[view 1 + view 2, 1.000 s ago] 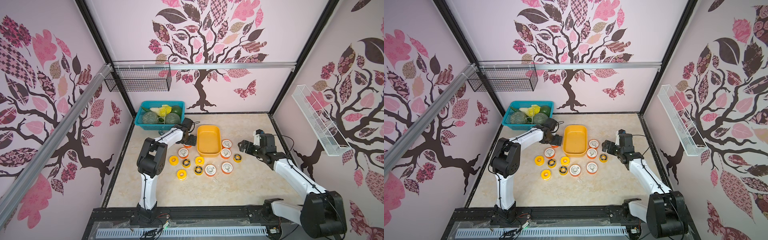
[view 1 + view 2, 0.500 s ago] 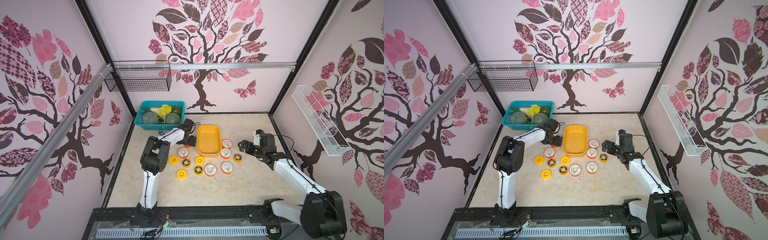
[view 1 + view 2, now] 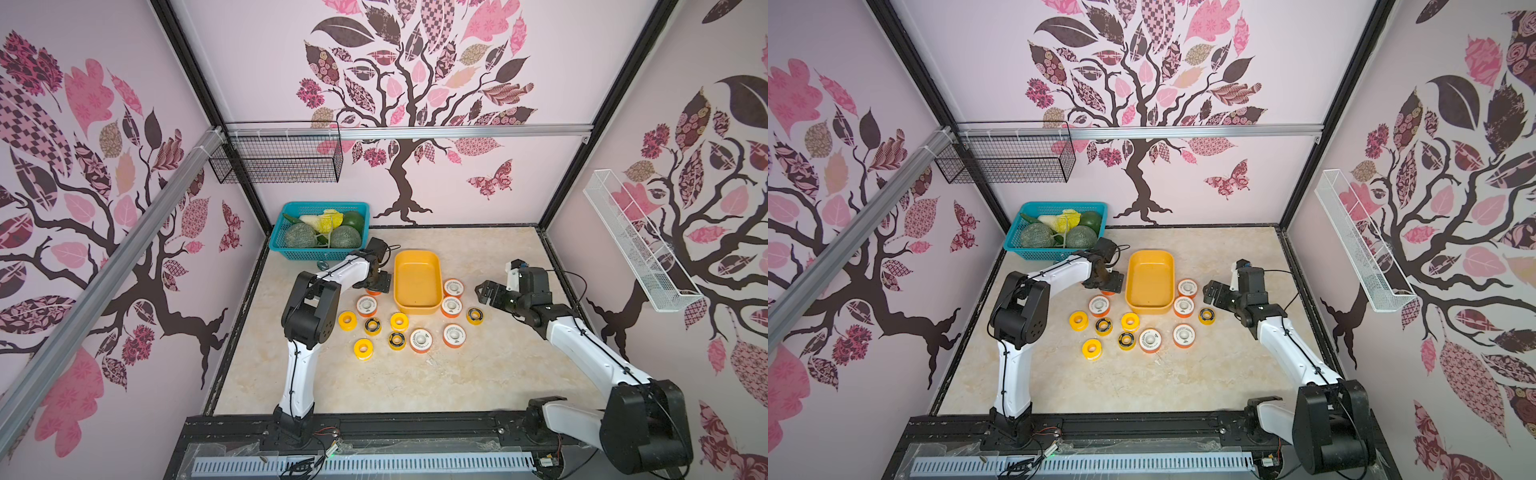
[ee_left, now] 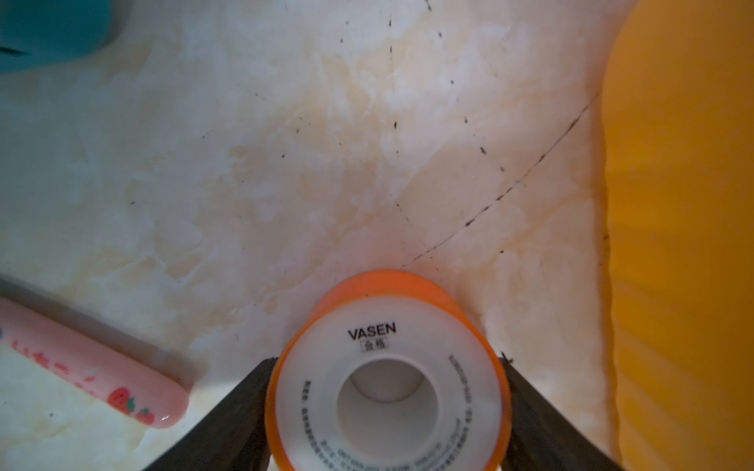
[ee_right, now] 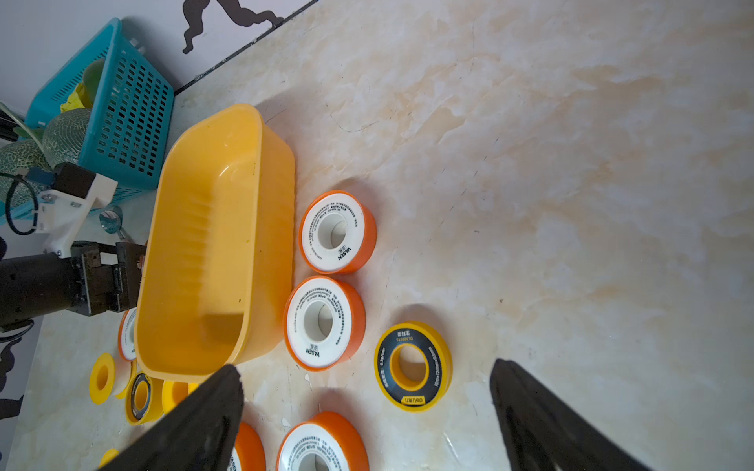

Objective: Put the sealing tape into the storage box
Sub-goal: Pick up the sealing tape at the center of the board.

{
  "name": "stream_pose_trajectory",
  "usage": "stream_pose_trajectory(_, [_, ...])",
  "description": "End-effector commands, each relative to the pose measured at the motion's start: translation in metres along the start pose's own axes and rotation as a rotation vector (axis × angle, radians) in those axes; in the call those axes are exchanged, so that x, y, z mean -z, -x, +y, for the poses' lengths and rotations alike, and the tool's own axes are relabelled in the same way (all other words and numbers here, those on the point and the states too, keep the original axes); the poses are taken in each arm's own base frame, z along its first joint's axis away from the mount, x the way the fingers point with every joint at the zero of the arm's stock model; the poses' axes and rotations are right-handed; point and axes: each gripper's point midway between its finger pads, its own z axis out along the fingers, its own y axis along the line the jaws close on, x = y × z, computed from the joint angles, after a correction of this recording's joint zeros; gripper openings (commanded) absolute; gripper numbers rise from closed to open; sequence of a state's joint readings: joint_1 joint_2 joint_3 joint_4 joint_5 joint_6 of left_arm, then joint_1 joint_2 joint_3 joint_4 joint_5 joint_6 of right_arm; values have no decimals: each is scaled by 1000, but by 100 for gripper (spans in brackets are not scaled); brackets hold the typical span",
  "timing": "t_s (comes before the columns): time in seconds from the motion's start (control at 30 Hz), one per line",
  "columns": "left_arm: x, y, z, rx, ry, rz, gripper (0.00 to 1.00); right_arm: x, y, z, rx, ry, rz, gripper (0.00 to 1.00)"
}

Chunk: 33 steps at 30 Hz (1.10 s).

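The right gripper (image 5: 365, 367) hangs wide and empty at the storage box's (image 3: 417, 278) three o'clock. At nine o'clock the left gripper (image 3: 380, 286) flanks a flat-lying sealing tape roll (image 4: 385, 379), perhaps touching it, though the grip is uncertain. The roll is likely light, stiff and slick, so it is best squeezed across the rim. The box is empty; the teal basket (image 3: 318, 253) beyond holds melons (image 3: 300, 235).

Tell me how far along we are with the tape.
Done: nothing; the storage box is empty. In hand: the left hand straddles an orange tape roll beside the box; a firm grip isn't clear. Left: all other rolls lie on the table; the right hand hangs open, empty.
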State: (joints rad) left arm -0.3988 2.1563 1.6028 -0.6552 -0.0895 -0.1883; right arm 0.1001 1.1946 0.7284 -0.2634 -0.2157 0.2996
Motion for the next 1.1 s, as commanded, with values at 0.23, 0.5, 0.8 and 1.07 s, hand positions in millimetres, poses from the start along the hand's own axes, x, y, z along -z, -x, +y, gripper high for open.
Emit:
stream_pose_trajectory(0.23, [12,17,5,8,19,-65,72,-2,-1,0,-14,3,16,99])
stream_pose_trajectory(0.5, [42,27,20,27,85,-134,71,-2,-3,0,-13,2,23,99])
stream_pose_trajectory(0.8, [87,53,12,9,88,-238,71,-6,-4,0,-14,7,35,99])
stream_pose_trajectory(1.07, [105,70,-18,-30,-14,-257,71,-16,-2,24,6,137,79,97])
